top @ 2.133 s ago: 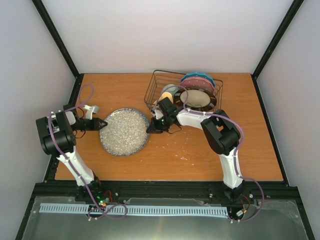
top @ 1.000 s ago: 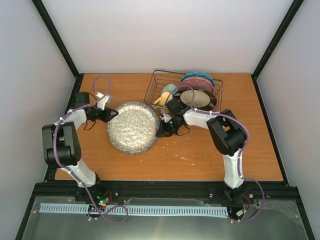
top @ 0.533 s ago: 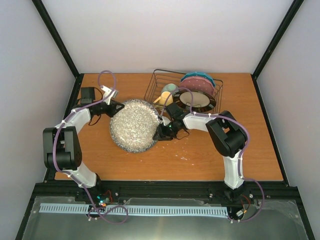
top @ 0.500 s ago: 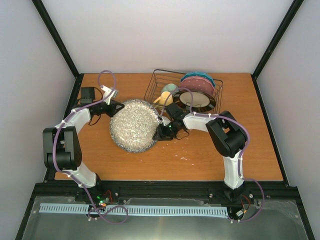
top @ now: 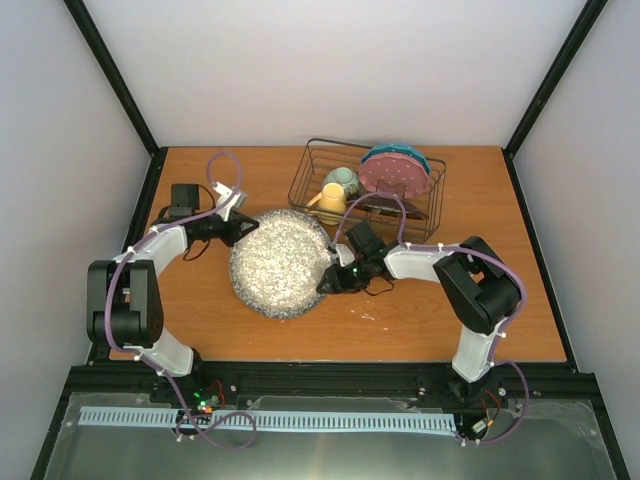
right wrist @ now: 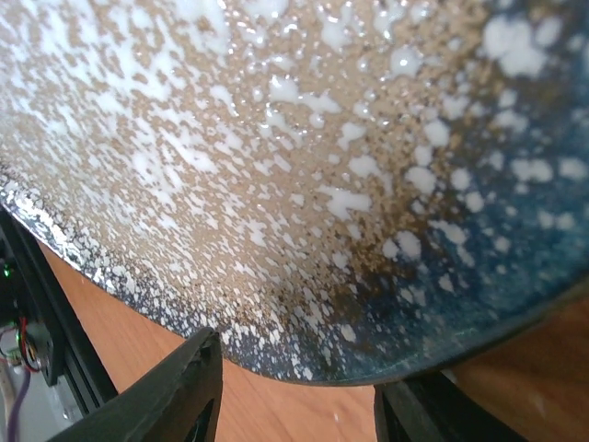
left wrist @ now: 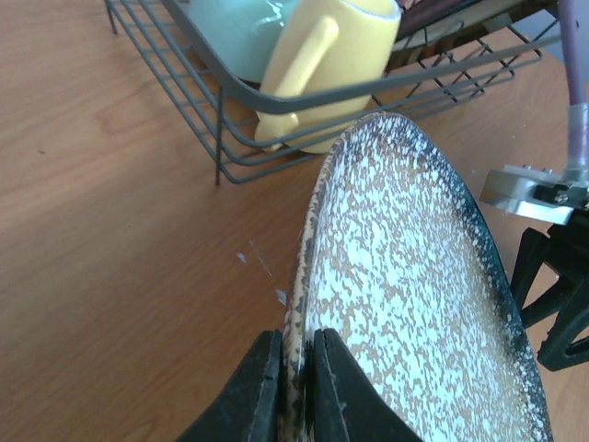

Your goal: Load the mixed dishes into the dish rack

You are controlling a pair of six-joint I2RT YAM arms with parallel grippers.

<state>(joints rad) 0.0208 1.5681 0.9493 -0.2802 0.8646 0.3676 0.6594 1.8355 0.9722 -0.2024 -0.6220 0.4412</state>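
Grey plate (top: 283, 263) shifted right; L tool (left wrist: 296, 343) clamped on rim, R tool (right wrist: 299, 373) apart, half hidden.

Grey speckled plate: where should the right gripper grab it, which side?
The right-hand rim of the grey speckled plate, from the right, a finger on each face. It is tilted off the table, baring that thin edge; the left gripper pinches the opposite rim.
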